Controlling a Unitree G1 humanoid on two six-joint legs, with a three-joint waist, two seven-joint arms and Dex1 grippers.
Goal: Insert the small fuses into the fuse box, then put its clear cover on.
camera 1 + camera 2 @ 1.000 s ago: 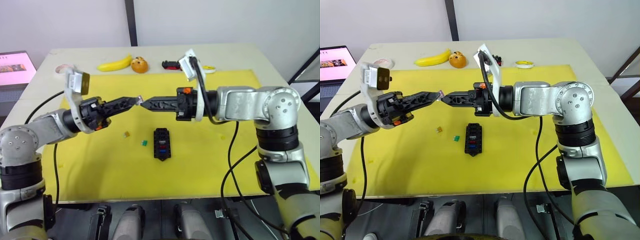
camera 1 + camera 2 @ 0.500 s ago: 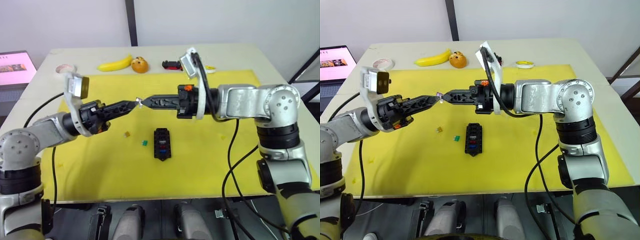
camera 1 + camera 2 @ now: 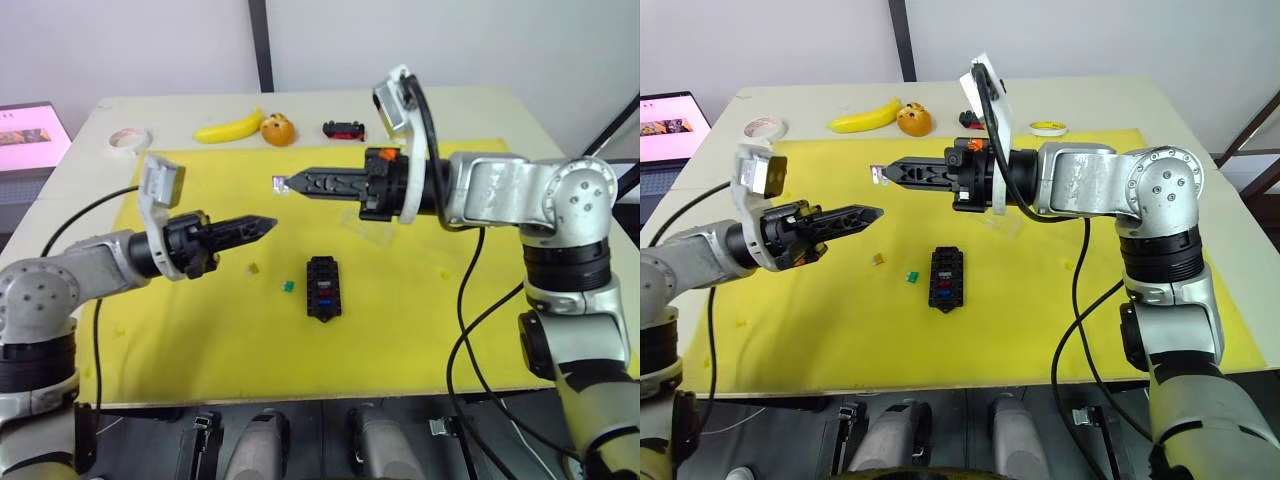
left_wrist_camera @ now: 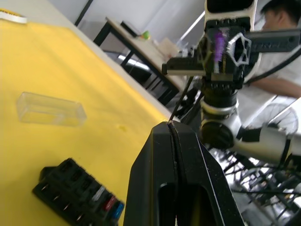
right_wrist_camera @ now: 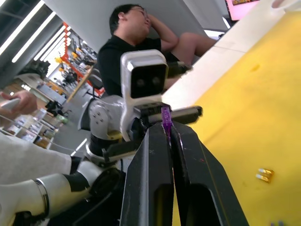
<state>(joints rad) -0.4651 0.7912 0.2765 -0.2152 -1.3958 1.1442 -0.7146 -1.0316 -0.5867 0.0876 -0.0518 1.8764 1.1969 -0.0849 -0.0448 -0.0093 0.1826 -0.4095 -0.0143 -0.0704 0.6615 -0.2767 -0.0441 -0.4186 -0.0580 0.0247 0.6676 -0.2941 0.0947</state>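
Note:
The black fuse box [image 3: 323, 287] lies mid-mat with red and blue fuses in some slots. An amber fuse [image 3: 254, 268] and a green fuse [image 3: 289, 287] lie loose on the mat to its left. My right gripper [image 3: 288, 182] hangs above the mat, shut on a purple fuse [image 5: 165, 115] that sticks out past its tips. Lower and to the left, my left gripper [image 3: 268, 223] is shut with nothing in it; its tips sit apart from the right one. The clear cover [image 4: 51, 109] rests on the mat beyond the box, partly hidden under my right arm.
A yellow mat [image 3: 200, 330] covers the table. Along the back edge lie a banana [image 3: 230, 128], an orange fruit [image 3: 279, 130], a black-and-red toy car [image 3: 344, 129], a tape roll [image 3: 128, 138] and a yellow tape [image 3: 1046, 127]. A laptop [image 3: 30, 125] stands far left.
The two grippers, tip to tip before with the purple fuse between them, have parted. The right one has risen with the fuse; the left one has dropped lower, empty.

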